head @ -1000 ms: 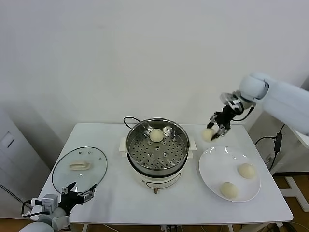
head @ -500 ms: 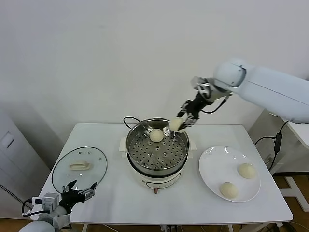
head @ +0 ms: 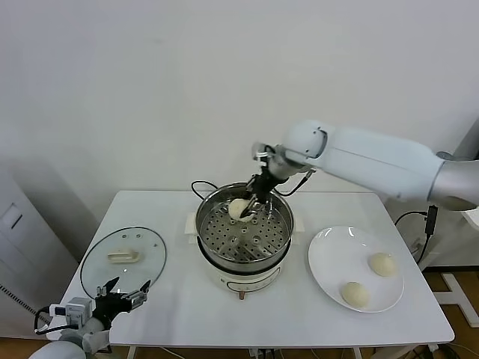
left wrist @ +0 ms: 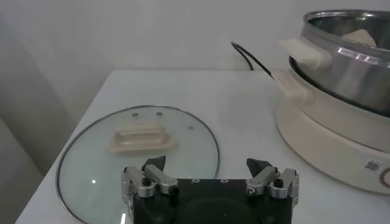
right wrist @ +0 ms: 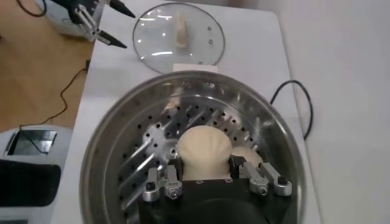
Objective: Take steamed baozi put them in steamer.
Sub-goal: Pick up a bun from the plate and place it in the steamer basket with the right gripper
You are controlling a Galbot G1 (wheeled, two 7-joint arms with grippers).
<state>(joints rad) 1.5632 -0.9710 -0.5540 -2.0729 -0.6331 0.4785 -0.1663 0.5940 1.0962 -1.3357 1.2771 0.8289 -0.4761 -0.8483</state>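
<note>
Left gripper (head: 126, 293), jaws apart, idles at the near table edge. Beyond, right gripper (right wrist: 210, 176) clamps a baozi (right wrist: 203, 149) over the steamer (head: 212, 212): soft, light, easily dented; best held gently across its sides.

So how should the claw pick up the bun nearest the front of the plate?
Come straight down from above and pinch the front bun across its round middle. It sits low on the flat white plate, apart from the other bun, so both sides are free.
</note>
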